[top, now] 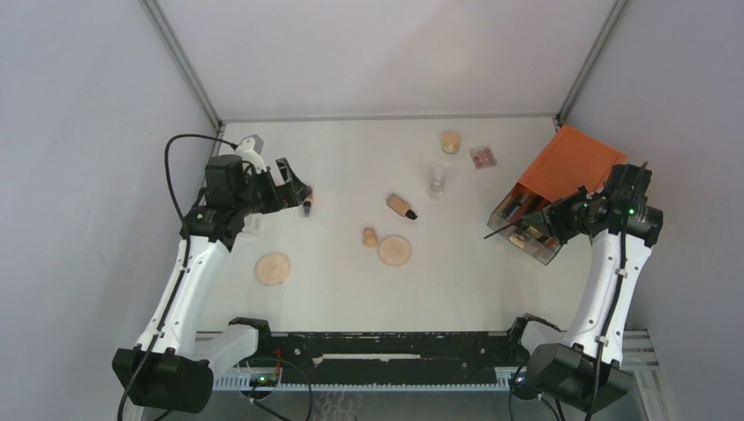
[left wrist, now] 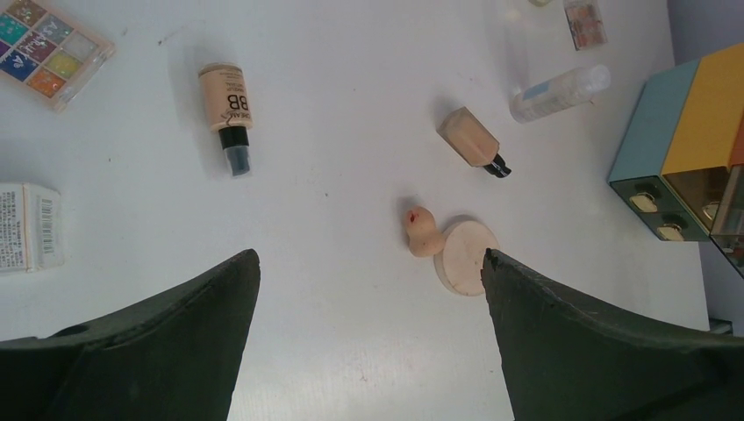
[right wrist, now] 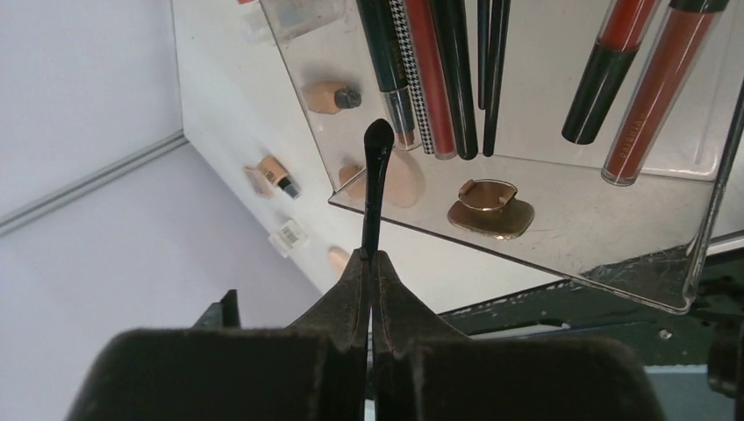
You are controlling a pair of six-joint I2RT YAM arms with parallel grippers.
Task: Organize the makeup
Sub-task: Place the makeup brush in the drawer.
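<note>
While the left gripper [left wrist: 370,254] gapes wide, the right gripper [right wrist: 370,259] pinches a black brush [right wrist: 375,175] jutting across the clear drawer [right wrist: 597,228].

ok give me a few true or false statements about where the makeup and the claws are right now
1. The right claw is shut on a thin black brush. True.
2. The left claw grips the BB tube. False: its jaws stand open with nothing between them, and the tube lies on the table.
3. The beige sponge lies beside a round tan disc. True.
4. The clear drawer is empty. False: pencils and red tubes lie in it.
</note>
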